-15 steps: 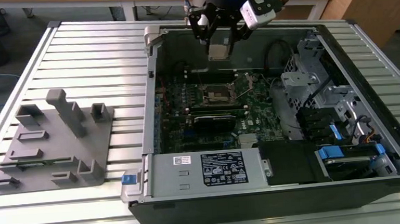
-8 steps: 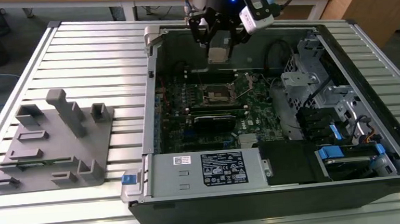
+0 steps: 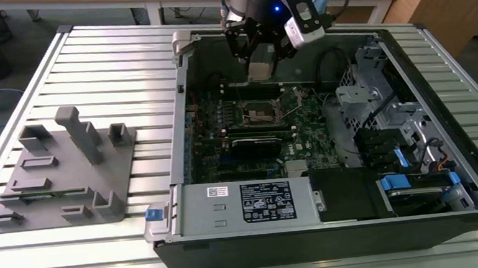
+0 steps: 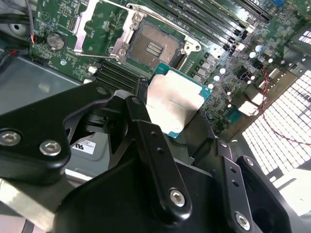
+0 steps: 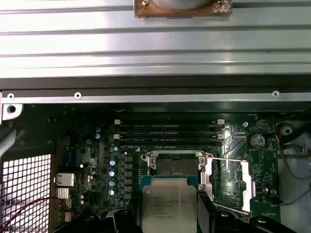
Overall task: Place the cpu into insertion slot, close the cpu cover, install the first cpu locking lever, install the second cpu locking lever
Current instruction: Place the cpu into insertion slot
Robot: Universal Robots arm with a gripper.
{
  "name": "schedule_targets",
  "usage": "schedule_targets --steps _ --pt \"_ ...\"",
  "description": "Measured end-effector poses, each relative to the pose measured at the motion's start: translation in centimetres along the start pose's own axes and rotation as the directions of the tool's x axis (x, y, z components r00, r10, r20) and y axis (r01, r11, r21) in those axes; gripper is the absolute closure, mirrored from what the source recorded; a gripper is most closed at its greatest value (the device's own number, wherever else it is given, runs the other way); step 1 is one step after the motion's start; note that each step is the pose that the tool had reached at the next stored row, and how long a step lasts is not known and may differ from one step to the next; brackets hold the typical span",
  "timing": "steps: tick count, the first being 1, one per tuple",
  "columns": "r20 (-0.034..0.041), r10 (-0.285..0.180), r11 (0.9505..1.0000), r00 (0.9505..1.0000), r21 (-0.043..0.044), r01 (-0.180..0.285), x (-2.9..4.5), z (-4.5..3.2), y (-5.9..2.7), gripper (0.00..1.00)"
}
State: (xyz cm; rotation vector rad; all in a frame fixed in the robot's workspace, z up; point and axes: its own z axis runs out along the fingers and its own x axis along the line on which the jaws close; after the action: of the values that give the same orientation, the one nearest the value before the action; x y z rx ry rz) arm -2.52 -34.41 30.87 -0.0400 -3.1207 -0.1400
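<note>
My gripper point(image 3: 259, 64) hangs over the far part of the open computer case, shut on the cpu point(image 3: 260, 70). In both wrist views the cpu point(image 4: 176, 99) point(image 5: 168, 206) shows its dull silver top and green edge between the black fingers point(image 4: 141, 121). The insertion slot point(image 4: 154, 46) point(image 5: 177, 166) point(image 3: 264, 110) lies below it on the green board, uncovered, with its pale centre exposed. The cpu cover point(image 5: 241, 182) point(image 4: 92, 26) stands swung open beside the slot. Thin wire locking levers point(image 5: 228, 159) stick out, unlatched.
The case point(image 3: 434, 72) lies on its side on a slatted aluminium table point(image 3: 110, 61). A grey power supply point(image 3: 243, 203) and a drive cage point(image 3: 388, 137) flank the board. Memory slots point(image 5: 170, 128) run near the socket. A grey parts fixture point(image 3: 62, 170) sits at the exterior view's left.
</note>
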Motion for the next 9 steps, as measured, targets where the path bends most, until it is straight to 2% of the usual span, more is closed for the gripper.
schedule_targets --steps 9 --pt "0.0000 0.000 1.0000 1.0000 0.0001 0.000 0.00 0.23 -0.02 0.46"
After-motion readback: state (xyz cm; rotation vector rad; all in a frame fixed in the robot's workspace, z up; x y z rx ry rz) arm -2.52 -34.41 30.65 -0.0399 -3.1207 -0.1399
